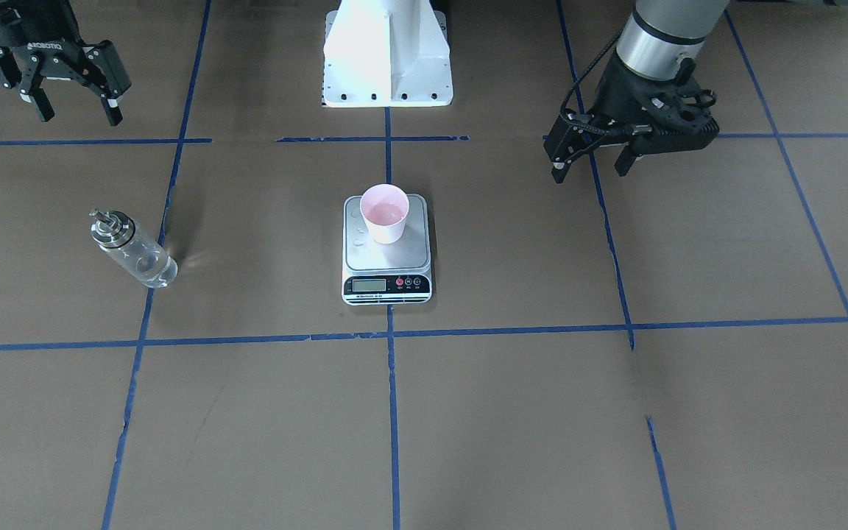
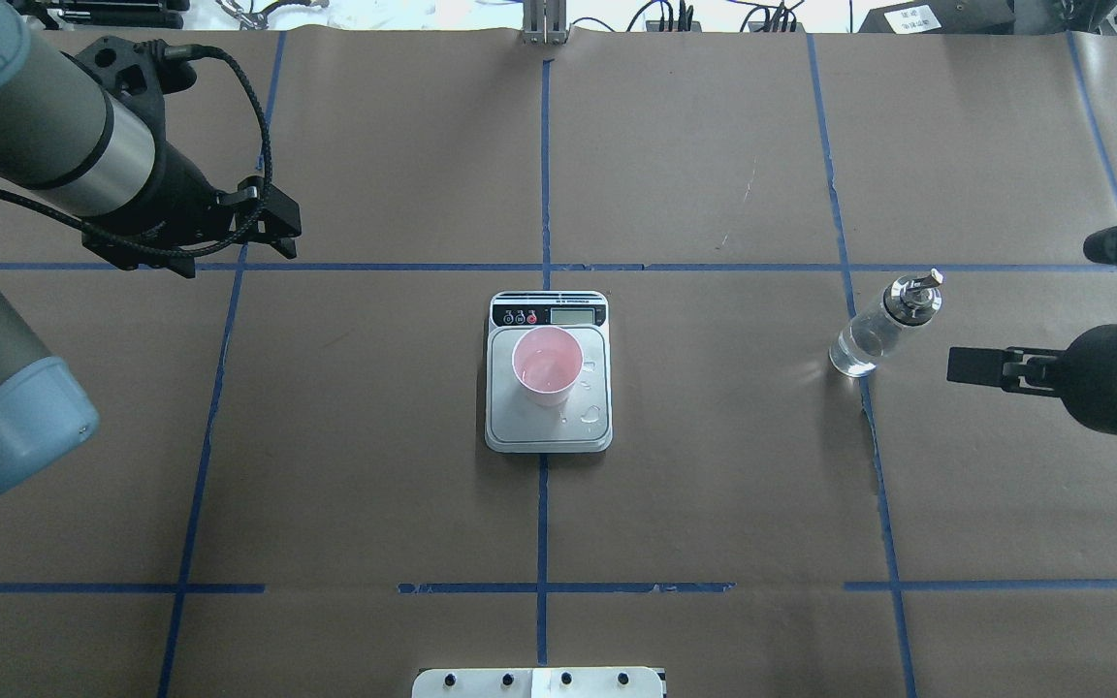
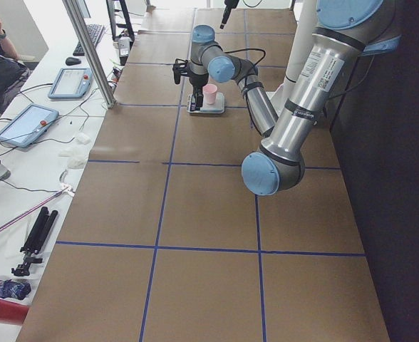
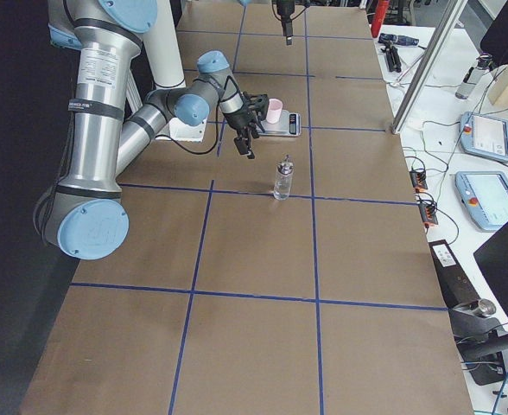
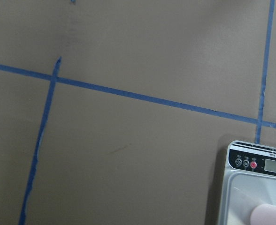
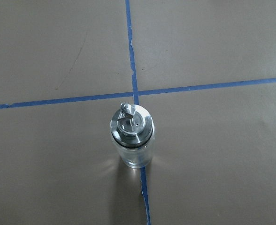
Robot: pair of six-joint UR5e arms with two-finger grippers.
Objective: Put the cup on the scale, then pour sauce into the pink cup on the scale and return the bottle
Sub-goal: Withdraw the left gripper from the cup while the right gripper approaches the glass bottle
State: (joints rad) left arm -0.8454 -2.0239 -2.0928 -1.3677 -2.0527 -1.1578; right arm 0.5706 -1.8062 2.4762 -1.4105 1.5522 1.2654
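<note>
Cup (image 1: 385,213): pale pink inside, whitish outside. It sits on scale (image 1: 394,258): silver platform, black front strip, grey display, one red and two dark round buttons. Bottle (image 1: 132,248): clear glass, colourless sauce (image 1: 150,266), shiny metal collar with black ring. Table (image 1: 527,412): brown paper with a grid of blue tape lines (image 1: 392,412); left gripper (image 1: 590,168) and right gripper (image 1: 76,114) black.
</note>
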